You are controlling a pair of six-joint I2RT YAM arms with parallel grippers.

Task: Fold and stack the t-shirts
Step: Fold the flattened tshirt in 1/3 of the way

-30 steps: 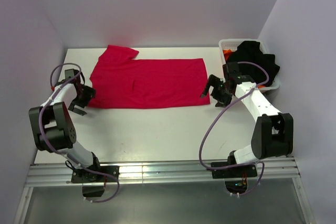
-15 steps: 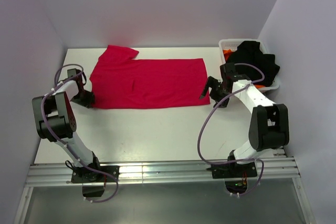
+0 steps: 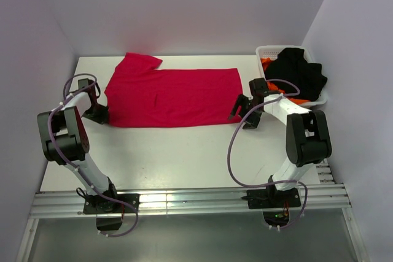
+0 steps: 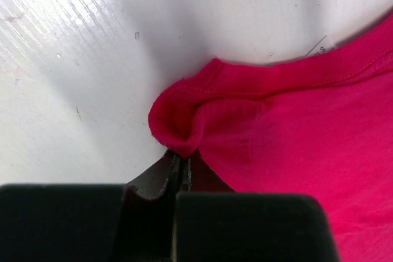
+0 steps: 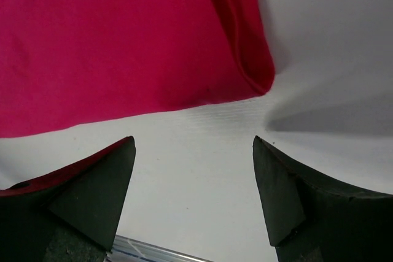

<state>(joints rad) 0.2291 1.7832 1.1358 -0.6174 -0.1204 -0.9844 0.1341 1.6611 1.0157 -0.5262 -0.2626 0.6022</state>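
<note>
A crimson-red t-shirt (image 3: 172,96) lies spread flat across the far half of the table. My left gripper (image 3: 100,113) sits at its near left corner. In the left wrist view that gripper (image 4: 182,159) is shut on a bunched fold of the red t-shirt (image 4: 295,127). My right gripper (image 3: 242,112) is at the shirt's near right corner, low over the table. In the right wrist view its jaws (image 5: 193,145) stand open over bare table, and the shirt's corner (image 5: 255,75) lies just beyond the fingertips, not between them. A black t-shirt (image 3: 301,72) and an orange one (image 3: 265,62) lie in the basket.
A white lattice basket (image 3: 270,48) stands at the far right of the table, close behind my right arm. Walls close in the left, back and right sides. A metal rail (image 3: 184,200) runs along the near edge.
My left gripper has slid to the shirt's near left corner and shut on it. My right gripper has moved left toward the near right corner, its jaws narrowing slightly.
</note>
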